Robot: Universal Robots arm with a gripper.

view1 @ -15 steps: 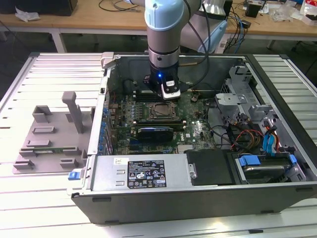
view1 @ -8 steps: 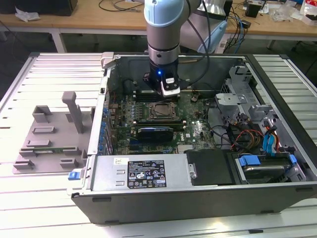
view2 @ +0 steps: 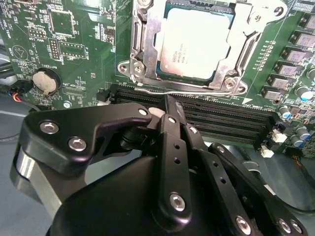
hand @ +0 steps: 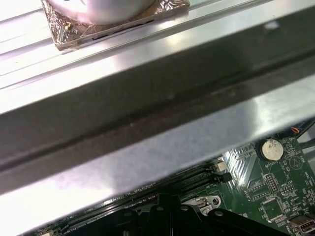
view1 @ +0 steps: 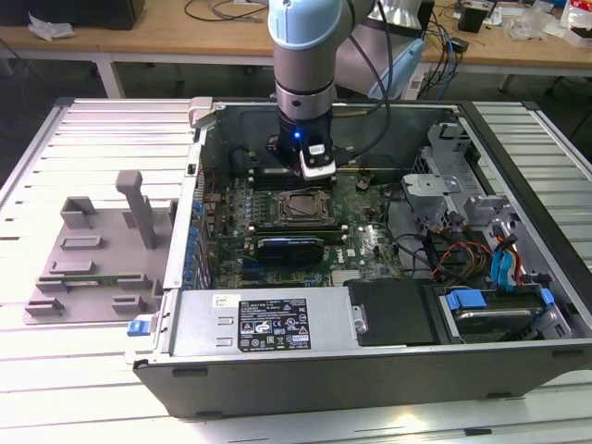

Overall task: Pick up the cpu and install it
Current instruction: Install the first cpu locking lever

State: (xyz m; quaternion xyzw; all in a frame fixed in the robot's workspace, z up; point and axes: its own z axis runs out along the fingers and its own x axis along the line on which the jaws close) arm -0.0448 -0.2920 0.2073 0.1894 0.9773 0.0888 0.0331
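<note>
Jaws look pressed together with nothing between them, hanging just over the board. Cpu (view2: pixel 197 44) already sitting in its socket (view2: pixel 142 49), at about 12 o'clock from the jaws. Metal frame already folded down over it.

Grey metal case wall (hand: pixel 162 123) above green motherboard (hand: pixel 275 196) with round coin battery (hand: pixel 271 149).
</note>
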